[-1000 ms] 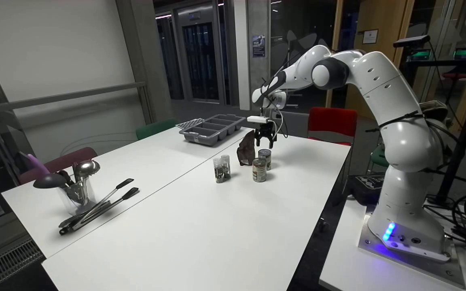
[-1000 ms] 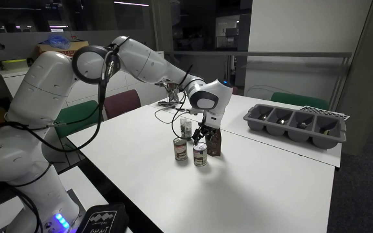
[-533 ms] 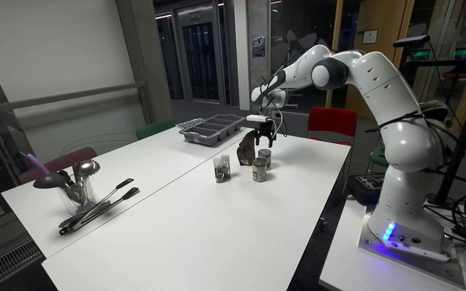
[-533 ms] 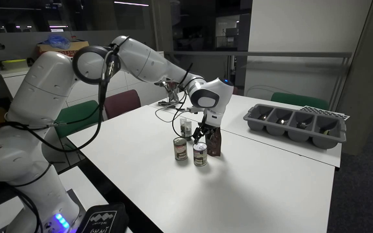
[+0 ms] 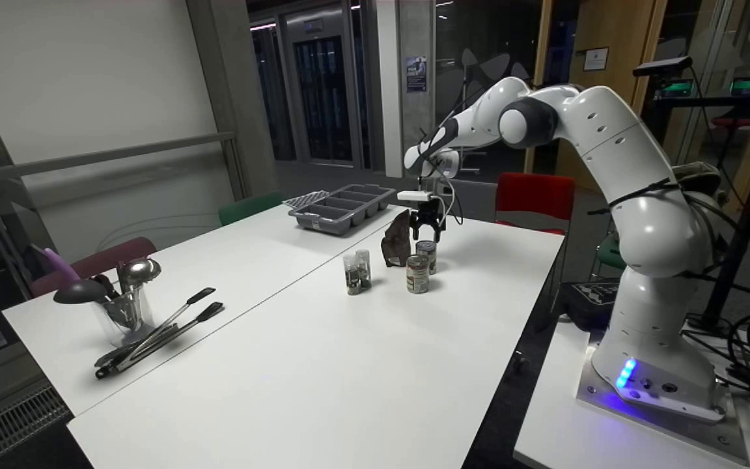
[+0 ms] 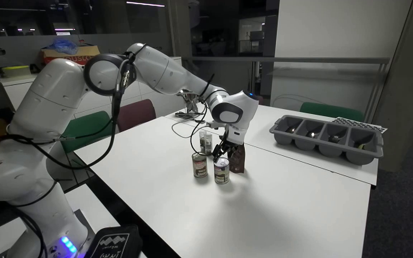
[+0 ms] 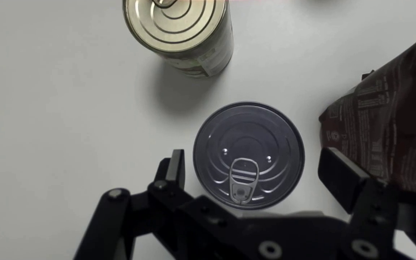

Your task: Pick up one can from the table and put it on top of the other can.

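Can [image 7: 248,154], wrist view: between fingers [image 7: 341,178] (gap each side).

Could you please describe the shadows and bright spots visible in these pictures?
Wrist view: a soft shadow beside the pale-lidded can, small glints on the dark-lidded can; in an exterior view, a broad soft shadow across the white table; in both exterior views, blue lights glowing on the robot's base.

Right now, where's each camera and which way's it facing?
Exterior view: high beside the table, facing the poster; arm and pincer show.
Exterior view: high near the arm's base, facing the railing; arm and pincer show.
Wrist view: on the arm, facing down at a can; pincer alone shows.
Both exterior views share the tray.
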`<state>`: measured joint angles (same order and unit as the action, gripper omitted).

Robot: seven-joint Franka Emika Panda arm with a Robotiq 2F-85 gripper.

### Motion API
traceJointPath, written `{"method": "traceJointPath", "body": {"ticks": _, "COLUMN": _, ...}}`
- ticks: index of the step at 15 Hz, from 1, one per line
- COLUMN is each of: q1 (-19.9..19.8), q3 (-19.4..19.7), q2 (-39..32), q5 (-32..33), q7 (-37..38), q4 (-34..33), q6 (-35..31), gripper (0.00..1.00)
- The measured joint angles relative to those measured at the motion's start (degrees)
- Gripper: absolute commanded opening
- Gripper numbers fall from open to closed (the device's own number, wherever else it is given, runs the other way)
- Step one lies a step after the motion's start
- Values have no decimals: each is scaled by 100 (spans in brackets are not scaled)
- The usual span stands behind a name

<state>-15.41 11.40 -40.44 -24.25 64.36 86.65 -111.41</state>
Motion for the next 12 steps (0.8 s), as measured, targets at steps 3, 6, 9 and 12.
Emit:
{"method": "traceJointPath", "body": {"ticks": 3, "q1": 0, "q3": 0, "q2": -108, "q5": 2, "q7": -6, "q4": -135, "q6": 0, "gripper": 100}}
{"method": "traceJointPath", "body": {"ticks": 6, "q1": 0, "q3": 0, "q2": -225, "q5": 2, "q7": -7, "q4": -279, "q6": 0, "gripper": 100}}
{"method": "traceJointPath", "body": {"ticks": 9, "q1": 0, "q3": 0, "q2": -298, "q5": 4, "q7": -22, "q4": -356, "q6": 0, "gripper": 100}}
{"method": "traceJointPath", "body": {"ticks": 12, "q1": -4, "q3": 0, "q2": -343, "q5": 10, "q7": -60, "q4": -394, "q6": 0, "gripper": 100}}
